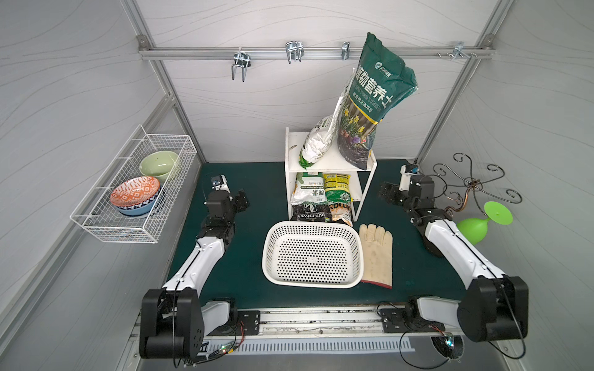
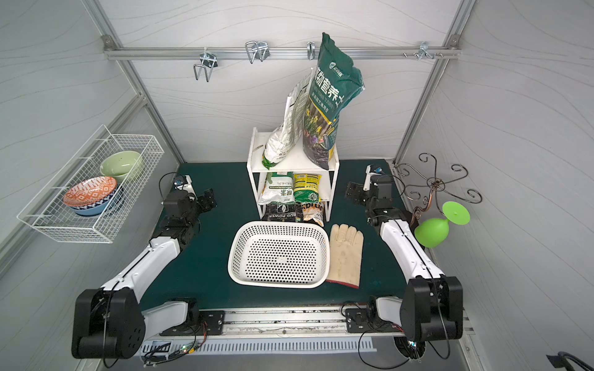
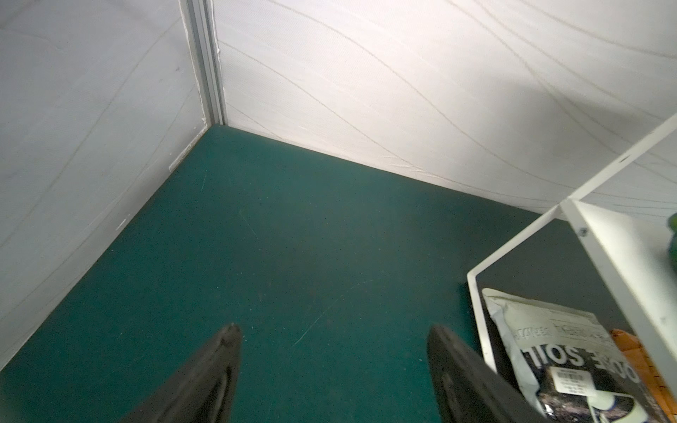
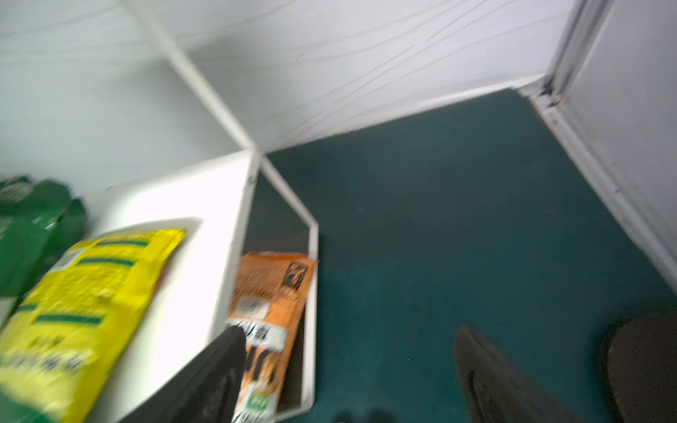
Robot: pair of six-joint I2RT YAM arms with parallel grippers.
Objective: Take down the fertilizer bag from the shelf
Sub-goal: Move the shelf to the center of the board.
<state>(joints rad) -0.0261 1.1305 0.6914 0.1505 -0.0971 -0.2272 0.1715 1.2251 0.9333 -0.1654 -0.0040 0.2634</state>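
Nothing taken down yet; all bags on the shelf (image 1: 331,162), which stands at the back of the green table (image 1: 244,263) — task barely begun, everything left to do.

Largest first: tall dark green bag (image 1: 374,99) upright on the top board, leaning a little, printed in large white Chinese characters, 植物营养土, with daffodils pictured below; smaller print on a yellow band too fine to read. Beside it, touching, a white bag (image 1: 316,143) slumped against the green one; writing unreadable. Which of these counts as the fertilizer bag — hard to say from here; probably one of the top pair.

Middle board: white-and-green bag (image 1: 308,192) marked 尿素, and a yellow bag (image 1: 337,189) with green stripes, text too small. Bottom level: black bag (image 1: 310,213) reading "BUD POWER", upside down in both top views, with "SOIL" legible in the left wrist view; next to it an orange bag (image 1: 345,212), lettering only partly legible.

In front of the shelf a white perforated basket (image 1: 313,253), holding nothing, with a pale work glove (image 1: 376,253) just beside it.

Left gripper (image 3: 333,370) with jaws spread, gripping nothing, over bare table left of the shelf. Right gripper (image 4: 351,370) likewise spread and free of any load, near the shelf's right side, that view blurred. Ahead: reach up to the top board, grip the bag, lift it clear and lower it.
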